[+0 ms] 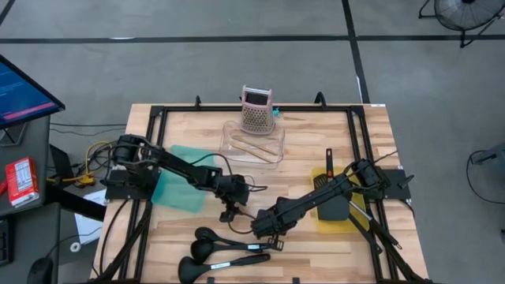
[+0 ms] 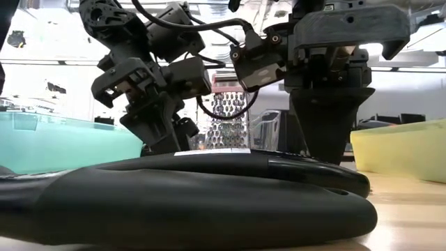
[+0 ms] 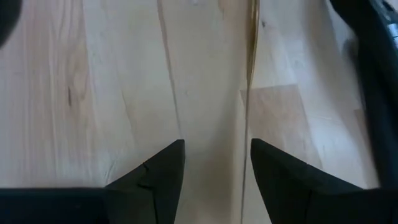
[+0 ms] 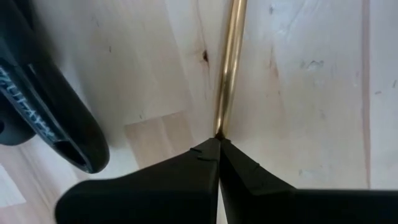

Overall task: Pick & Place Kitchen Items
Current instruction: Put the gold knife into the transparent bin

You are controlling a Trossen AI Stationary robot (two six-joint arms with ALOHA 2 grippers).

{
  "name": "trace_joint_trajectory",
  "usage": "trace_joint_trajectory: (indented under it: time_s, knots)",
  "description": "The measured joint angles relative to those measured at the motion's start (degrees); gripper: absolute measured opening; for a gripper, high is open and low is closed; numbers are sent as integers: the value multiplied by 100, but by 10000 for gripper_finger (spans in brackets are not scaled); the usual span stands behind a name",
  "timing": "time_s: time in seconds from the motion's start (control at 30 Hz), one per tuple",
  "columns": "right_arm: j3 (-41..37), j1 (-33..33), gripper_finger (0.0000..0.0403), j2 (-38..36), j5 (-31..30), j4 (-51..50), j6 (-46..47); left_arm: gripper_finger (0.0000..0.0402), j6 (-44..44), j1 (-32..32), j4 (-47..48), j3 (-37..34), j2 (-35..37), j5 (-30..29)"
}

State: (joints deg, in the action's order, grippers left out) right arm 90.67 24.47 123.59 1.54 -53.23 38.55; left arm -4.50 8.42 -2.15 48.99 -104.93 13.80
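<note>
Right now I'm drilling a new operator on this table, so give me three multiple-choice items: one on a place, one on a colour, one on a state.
1. Where does the pink grater stand?
A. At the table's edge, next to the clear tray
B. In the table's middle
C. On the floor

2. What colour is the tray under the black turner?
A. Red
B. Yellow
C. White

3. How is the right pincer?
A. Wide open
B. Shut on nothing
C. Shut on the golden stick

Answers:
1. A: the high view shows the grater at the edge, right beside the clear tray.
2. B: the turner lies in the yellow tray.
3. C: the right wrist view shows the fingertips closed on the stick's end.
</note>
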Motion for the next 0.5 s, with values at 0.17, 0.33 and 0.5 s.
trace_joint_trajectory:
  time_s: [0.17, 0.33, 0.5]
  knots:
    - [0, 7, 0, 0, 3, -7, -15, 172, 3, 81, 28, 0, -8, 77]
    - [0, -33, 0, 0, 13, -7, -13, 157, 2, 251, 56, 8, -127, 114]
    - [0, -50, 0, 0, 15, 0, -14, 155, -10, 328, 102, 2, -153, 96]
